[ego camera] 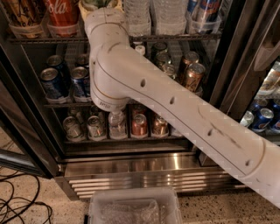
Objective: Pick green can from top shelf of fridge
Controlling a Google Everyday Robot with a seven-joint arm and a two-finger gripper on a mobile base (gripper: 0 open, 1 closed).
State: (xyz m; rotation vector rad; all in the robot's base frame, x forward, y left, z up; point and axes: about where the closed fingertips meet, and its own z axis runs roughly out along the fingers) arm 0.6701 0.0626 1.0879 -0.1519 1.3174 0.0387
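The fridge (131, 168) stands open, with dark wire racks and a ribbed steel base. My white arm (131, 78) reaches up from the lower right to the top shelf (175, 37). A sliver of the pale lime-green can (87, 5) shows at the frame's top edge, in a clear cup holder just left of my wrist. My gripper (101, 6) is at that can, mostly hidden behind the wrist and cut off by the top edge.
A red cola can (63, 11) stands left of the green can and water bottles (138, 13) stand to its right. Blue cans (52, 83) and copper cans (192, 74) fill the middle rack. A clear plastic bin (133, 208) and cables (22, 205) lie on the floor.
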